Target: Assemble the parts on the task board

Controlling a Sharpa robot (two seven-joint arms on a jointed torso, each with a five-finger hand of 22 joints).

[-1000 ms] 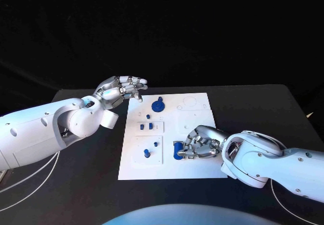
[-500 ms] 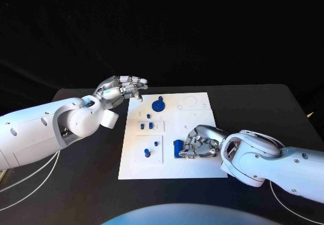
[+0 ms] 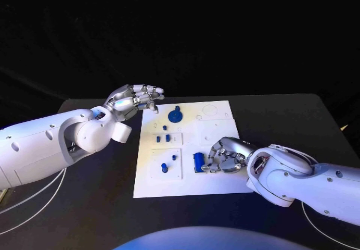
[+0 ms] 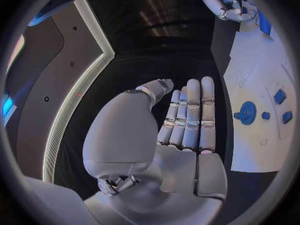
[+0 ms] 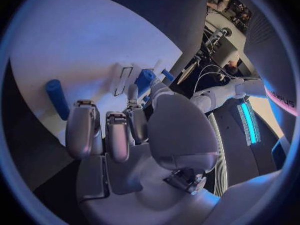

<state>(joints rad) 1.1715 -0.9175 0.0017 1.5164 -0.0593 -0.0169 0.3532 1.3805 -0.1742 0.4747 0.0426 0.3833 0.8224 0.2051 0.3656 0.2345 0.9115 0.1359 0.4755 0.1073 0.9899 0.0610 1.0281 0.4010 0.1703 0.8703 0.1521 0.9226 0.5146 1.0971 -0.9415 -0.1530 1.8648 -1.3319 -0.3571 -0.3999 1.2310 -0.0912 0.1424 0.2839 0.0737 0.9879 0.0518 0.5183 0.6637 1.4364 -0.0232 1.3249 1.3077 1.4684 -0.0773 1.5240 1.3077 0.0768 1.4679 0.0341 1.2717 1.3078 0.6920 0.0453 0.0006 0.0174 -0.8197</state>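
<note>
The task board (image 3: pixel 191 179) lies flat in the middle of the black table (image 3: pixel 300 120), and the small blue parts sit on it: a round knobbed part (image 3: pixel 175 115) at the far end, two little blocks (image 3: pixel 162 139) in a recessed panel, and a longer blue block (image 3: pixel 198 162) near the middle. The right robot hand (image 3: pixel 225 158) rests its curled fingers against that longer block; whether it truly grips it, I cannot tell. The left robot hand (image 3: pixel 137 99) hangs beyond the board's far left corner, fingers straight and together, holding nothing. The parts look like hard, light plastic, probably smooth and slippery, so best pinched across their flat sides. No readable writing shows on board or parts.
</note>
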